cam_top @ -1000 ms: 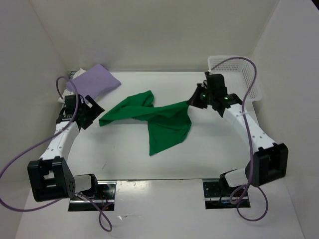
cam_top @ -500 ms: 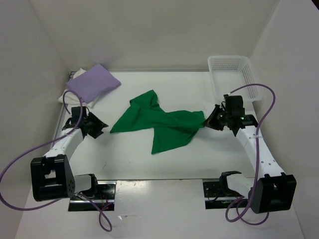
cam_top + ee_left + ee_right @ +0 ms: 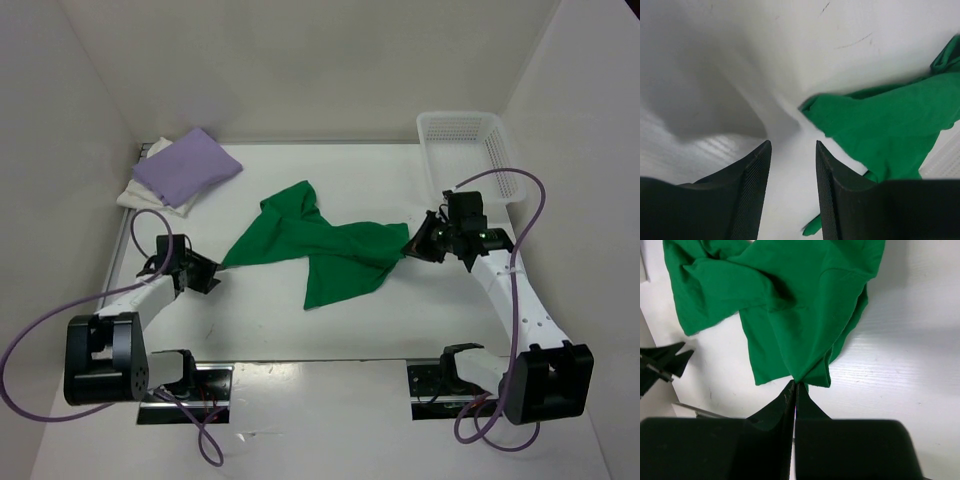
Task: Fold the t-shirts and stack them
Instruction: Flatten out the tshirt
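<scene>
The bright green t-shirt [image 3: 315,245] lies crumpled across the middle of the table. My right gripper [image 3: 413,246] is shut on its right edge, with the pinched cloth [image 3: 805,375] right at my fingertips in the right wrist view. My left gripper [image 3: 208,277] is open and low over the table, just short of the shirt's left tip [image 3: 840,112]. The folded lilac t-shirt [image 3: 186,167] lies on top of the white t-shirt [image 3: 140,195] at the back left corner.
A white lattice basket [image 3: 470,155] stands at the back right against the wall. White walls enclose the table on the left, back and right. Purple cables loop beside both arms.
My left gripper dropped lower and moved toward the green shirt's left tip. My right gripper pulled the shirt's right edge rightward and toward the front, and is still moving.
</scene>
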You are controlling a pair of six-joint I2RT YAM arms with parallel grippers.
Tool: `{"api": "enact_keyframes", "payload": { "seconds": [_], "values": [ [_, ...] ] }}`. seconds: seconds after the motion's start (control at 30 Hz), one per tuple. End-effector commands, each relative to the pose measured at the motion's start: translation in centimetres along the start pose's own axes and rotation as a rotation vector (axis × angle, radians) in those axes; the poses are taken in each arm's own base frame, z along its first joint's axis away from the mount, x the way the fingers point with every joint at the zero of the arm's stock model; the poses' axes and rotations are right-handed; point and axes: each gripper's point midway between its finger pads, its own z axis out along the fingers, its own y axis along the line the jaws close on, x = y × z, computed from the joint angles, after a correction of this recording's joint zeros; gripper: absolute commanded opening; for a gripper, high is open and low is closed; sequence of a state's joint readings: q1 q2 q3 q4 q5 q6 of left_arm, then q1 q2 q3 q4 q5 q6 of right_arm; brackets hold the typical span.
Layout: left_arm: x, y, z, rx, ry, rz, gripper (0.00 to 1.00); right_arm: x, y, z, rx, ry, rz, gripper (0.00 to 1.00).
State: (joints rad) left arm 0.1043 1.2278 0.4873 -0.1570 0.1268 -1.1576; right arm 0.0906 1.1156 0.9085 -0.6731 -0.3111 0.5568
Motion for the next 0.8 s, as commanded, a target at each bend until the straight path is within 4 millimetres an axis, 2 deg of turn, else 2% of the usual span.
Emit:
{"api": "enact_keyframes", "payload": {
  "seconds": [0.0, 0.07, 0.1, 0.17, 0.33, 0.37, 0.43, 0.5, 0.53, 0.6, 0.63, 0.77],
  "values": [
    [-1.8, -2.9, 1.1, 0.085, -0.060, -0.096, 0.48, 0.7, 1.4, 0.2, -0.053, 0.021, -0.023, 0.00],
    [-1.4, -3.4, 1.8, 0.078, -0.048, -0.102, 0.51, 1.2, 1.8, 0.5, -0.067, 0.029, -0.033, 0.00],
    [-1.9, -4.0, 1.9, 0.087, -0.063, -0.110, 0.52, 1.2, 1.9, 0.5, -0.067, 0.029, -0.024, 0.00],
    [-1.1, -4.3, 2.3, 0.090, -0.046, -0.119, 0.55, 1.5, 2.0, 0.7, -0.072, 0.036, -0.033, 0.00],
    [-1.3, -4.3, 3.8, 0.063, -0.053, -0.125, 0.54, 1.7, 2.4, 0.7, -0.088, 0.040, -0.042, 0.00],
    [-1.6, -5.0, 3.9, 0.076, -0.058, -0.124, 0.50, 1.7, 2.3, 0.9, -0.083, 0.047, -0.040, 0.00],
    [-1.8, -5.2, 4.2, 0.069, -0.055, -0.125, 0.34, 1.7, 2.3, 0.9, -0.083, 0.047, -0.040, 0.01],
    [-2.9, -6.0, 3.8, 0.068, -0.099, -0.084, 0.16, 1.6, 2.2, 1.0, -0.076, 0.041, -0.040, 0.01],
    [-3.2, -6.0, 3.5, 0.056, -0.113, -0.073, 0.12, 1.6, 2.2, 1.0, -0.076, 0.041, -0.040, 0.03],
    [-4.6, -7.7, 2.6, 0.087, -0.163, -0.021, 0.06, 1.7, 1.9, 1.0, -0.063, 0.043, -0.028, 0.03],
    [-5.1, -7.5, 2.4, 0.065, -0.173, -0.016, 0.01, 1.7, 1.9, 1.0, -0.063, 0.043, -0.028, 0.03],
    [-8.0, -10.4, -0.5, 0.110, -0.297, 0.092, 0.00, 0.9, 2.3, 0.8, -0.055, 0.023, -0.031, 0.03]
  ]
}}
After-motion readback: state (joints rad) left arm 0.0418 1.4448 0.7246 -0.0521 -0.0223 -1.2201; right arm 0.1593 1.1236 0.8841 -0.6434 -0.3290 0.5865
